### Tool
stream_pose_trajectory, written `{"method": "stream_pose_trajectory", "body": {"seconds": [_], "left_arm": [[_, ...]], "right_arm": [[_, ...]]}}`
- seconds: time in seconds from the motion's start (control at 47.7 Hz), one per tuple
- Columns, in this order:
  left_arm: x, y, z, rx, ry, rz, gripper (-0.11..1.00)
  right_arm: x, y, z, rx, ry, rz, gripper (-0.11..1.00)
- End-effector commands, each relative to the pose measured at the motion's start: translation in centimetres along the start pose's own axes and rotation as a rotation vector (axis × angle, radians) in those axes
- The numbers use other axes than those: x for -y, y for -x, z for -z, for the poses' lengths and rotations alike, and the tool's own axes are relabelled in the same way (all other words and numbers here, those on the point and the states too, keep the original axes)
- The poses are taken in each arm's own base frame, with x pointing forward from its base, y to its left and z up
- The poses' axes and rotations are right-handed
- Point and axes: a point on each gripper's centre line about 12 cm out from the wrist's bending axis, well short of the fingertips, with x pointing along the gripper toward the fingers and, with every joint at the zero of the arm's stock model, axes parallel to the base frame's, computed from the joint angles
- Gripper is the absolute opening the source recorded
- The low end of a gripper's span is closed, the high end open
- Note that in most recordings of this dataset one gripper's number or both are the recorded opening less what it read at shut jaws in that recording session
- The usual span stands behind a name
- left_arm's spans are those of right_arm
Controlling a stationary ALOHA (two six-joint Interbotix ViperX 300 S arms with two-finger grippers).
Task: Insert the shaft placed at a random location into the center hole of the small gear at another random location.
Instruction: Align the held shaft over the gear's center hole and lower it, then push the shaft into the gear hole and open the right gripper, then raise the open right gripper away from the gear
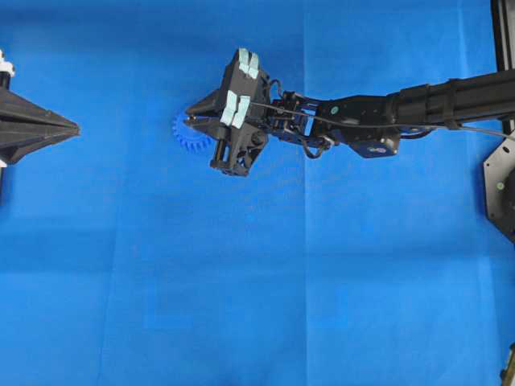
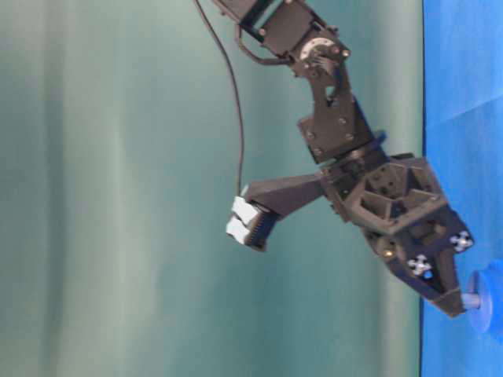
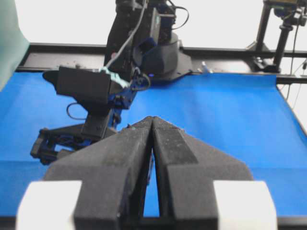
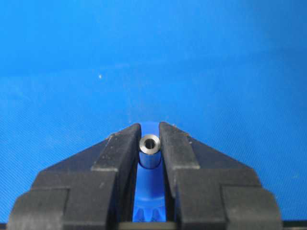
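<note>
Overhead view: right gripper [image 1: 193, 121] left of upper centre, tips over small bright blue plastic toothed gear [image 1: 190, 138]; gear mostly hidden beneath the tool.
Table-level view: picture turned on its side, blue cloth-covered table [image 2: 464, 71] along the right edge; tiny silvery-grey metal shaft [image 2: 472, 300] at lower right, poking from the fingertips toward the gear's raised hub [image 2: 487, 302], touching it or just short, cannot tell which.
Right wrist view: jaws nearly closed, pinching the shaft [image 4: 149, 146] at centre frame; blue gear [image 4: 146, 191] seen through the gap behind it; center hole hidden by the shaft.
Left gripper [image 3: 152, 125]: jaws together, nothing held; parked at far left edge of overhead view, well apart from the gear.
Step in hand, judged: seating shaft into hub.
Doing it well: keep shaft square to the gear face; centre over the hub before pressing; press gently, straight along the shaft's axis; hold grip until seated, lest gear slide on the cloth.
</note>
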Motion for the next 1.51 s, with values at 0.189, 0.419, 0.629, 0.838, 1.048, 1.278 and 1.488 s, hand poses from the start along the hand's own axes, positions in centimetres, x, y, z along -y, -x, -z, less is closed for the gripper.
{"method": "stream_pose_trajectory", "body": {"seconds": [0.189,0.419,0.629,0.838,1.048,1.278,1.488], "left_arm": [[0.0,-0.1,-0.5,0.014,-0.002,-0.001,0.00],[0.0,-0.1,-0.5,0.014,-0.002,-0.001,0.00],[0.0,-0.1,-0.4,0.012,-0.002,-0.001,0.00],[0.0,-0.1,-0.4,0.008,-0.002,-0.001,0.00],[0.0,-0.1,-0.4,0.006,0.000,-0.001,0.00],[0.0,-0.1,-0.4,0.008,0.000,-0.001,0.00],[0.0,-0.1,-0.4,0.009,-0.002,-0.001,0.00]], "right_arm": [[-0.2,-0.3,-1.3,0.038,-0.004,-0.003,0.03],[-0.1,-0.3,-1.1,0.027,-0.004,-0.003,0.03],[-0.2,-0.3,-1.1,0.029,-0.004,-0.003,0.03],[-0.2,-0.3,-1.0,0.006,-0.006,-0.003,0.22],[-0.5,0.1,-2.0,0.020,-0.016,-0.007,0.82],[-0.8,1.8,-4.3,0.068,-0.016,-0.017,0.78],[-1.1,3.9,-6.5,0.117,-0.020,-0.028,0.78]]}}
